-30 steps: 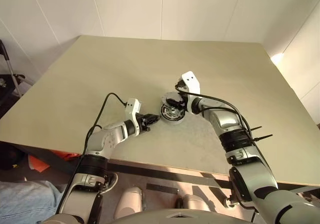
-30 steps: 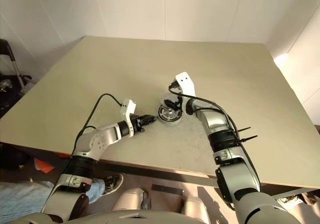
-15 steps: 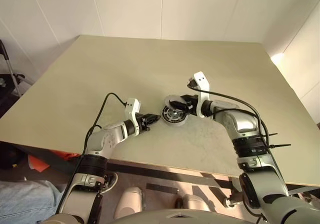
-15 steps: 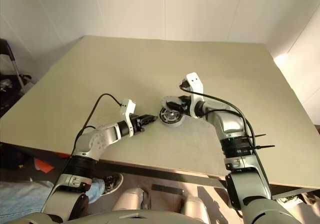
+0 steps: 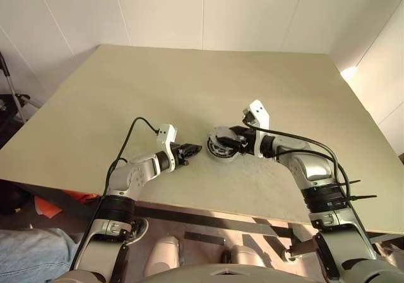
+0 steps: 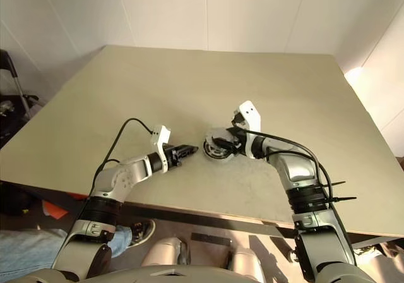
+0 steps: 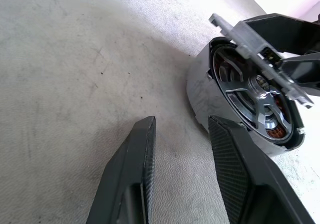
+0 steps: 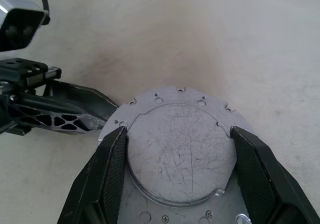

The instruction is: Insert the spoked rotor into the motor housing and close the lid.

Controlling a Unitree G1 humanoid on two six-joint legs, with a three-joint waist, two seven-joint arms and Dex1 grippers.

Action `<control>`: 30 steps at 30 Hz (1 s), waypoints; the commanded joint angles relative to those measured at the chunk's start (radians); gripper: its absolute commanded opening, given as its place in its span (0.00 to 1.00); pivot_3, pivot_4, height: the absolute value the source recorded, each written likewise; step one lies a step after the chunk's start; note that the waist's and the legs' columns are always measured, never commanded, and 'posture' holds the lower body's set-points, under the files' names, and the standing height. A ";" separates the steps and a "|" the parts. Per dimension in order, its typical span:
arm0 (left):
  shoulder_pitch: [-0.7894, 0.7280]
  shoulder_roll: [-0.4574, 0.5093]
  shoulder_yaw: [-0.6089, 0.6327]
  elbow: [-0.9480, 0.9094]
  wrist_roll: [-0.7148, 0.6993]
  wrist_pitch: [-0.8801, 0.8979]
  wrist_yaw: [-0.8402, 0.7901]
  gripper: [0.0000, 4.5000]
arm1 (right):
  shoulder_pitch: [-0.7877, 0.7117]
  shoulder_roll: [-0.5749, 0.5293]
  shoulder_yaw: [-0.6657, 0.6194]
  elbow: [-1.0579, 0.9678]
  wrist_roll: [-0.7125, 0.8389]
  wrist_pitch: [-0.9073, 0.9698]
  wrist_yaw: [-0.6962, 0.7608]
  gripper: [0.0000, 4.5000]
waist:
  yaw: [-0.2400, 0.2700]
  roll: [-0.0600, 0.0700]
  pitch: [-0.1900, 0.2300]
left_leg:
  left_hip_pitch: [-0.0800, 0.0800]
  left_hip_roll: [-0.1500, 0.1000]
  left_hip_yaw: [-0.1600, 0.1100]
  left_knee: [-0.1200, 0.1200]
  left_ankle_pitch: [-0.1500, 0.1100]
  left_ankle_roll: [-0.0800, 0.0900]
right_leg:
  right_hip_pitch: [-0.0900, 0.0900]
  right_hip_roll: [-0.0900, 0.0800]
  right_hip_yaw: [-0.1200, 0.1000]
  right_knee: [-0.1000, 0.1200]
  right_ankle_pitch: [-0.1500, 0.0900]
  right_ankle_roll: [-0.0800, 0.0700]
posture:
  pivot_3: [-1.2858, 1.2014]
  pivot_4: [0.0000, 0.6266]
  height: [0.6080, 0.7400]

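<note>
Motor housing (image 7: 260, 114) lid clamped in right end effector (image 8: 177, 149), left end effector (image 7: 182, 134) slightly open, empty, just beside it

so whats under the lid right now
The lid, held tilted between the right gripper fingers, sits over the motor housing; coppery windings and pale spokes show beneath, the rest is covered.

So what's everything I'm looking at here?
table: one, beige, under everything
motor case: one, silver, on the table between the claws
spoked wheel: one, dark with grey spokes, inside the motor case
lid: one, silver, tilted over the case
person's leg: one, blue jeans, below the table's near left corner
left claw: one, black, open, empty, beside the case
right claw: one, black, gripping the lid's edges
</note>
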 commanded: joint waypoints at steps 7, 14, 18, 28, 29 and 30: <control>0.011 0.017 0.011 0.005 0.015 0.009 0.018 0.39 | 0.048 -0.059 0.014 -0.108 -0.004 -0.096 0.074 0.70 | 0.001 0.000 0.000 | -0.001 0.000 0.000 0.001 -0.001 0.001 | 0.000 0.000 0.000 0.000 0.000 0.000 | 0.52 0.00 1.00; 0.010 0.018 0.012 0.006 0.017 0.007 0.020 0.39 | 0.067 -0.095 0.051 -0.067 -0.069 -0.154 0.080 0.70 | 0.000 0.000 0.000 | -0.001 0.000 0.000 0.002 -0.001 0.001 | 0.000 0.000 0.000 0.000 0.000 0.000 | 0.52 0.00 1.00; 0.010 0.018 0.013 0.006 0.018 0.006 0.021 0.39 | 0.068 -0.095 0.056 -0.066 -0.075 -0.163 0.096 0.70 | 0.000 0.000 0.000 | -0.001 0.000 0.000 0.002 -0.001 0.002 | 0.000 0.000 0.000 0.000 0.000 0.000 | 0.52 0.00 1.00; 0.013 0.019 0.015 0.002 0.017 0.008 0.024 0.39 | 0.102 -0.122 0.059 -0.087 -0.077 -0.189 0.157 0.70 | 0.000 0.000 0.000 | -0.001 0.000 0.000 0.003 -0.002 0.003 | 0.000 0.000 0.000 0.000 0.000 0.000 | 0.52 0.00 1.00; 0.013 0.019 0.015 0.003 0.017 0.008 0.024 0.39 | 0.100 -0.121 0.061 -0.080 -0.085 -0.191 0.152 0.70 | 0.000 0.000 0.000 | -0.001 0.000 0.000 0.003 -0.002 0.004 | 0.000 0.000 0.000 0.000 0.000 0.000 | 0.52 0.00 1.00; 0.012 0.019 0.015 0.003 0.017 0.008 0.024 0.39 | 0.099 -0.119 0.063 -0.075 -0.090 -0.193 0.149 0.70 | 0.000 0.000 0.000 | -0.001 0.000 0.000 0.004 -0.002 0.004 | 0.000 0.000 0.000 0.000 0.000 0.000 | 0.52 0.00 1.00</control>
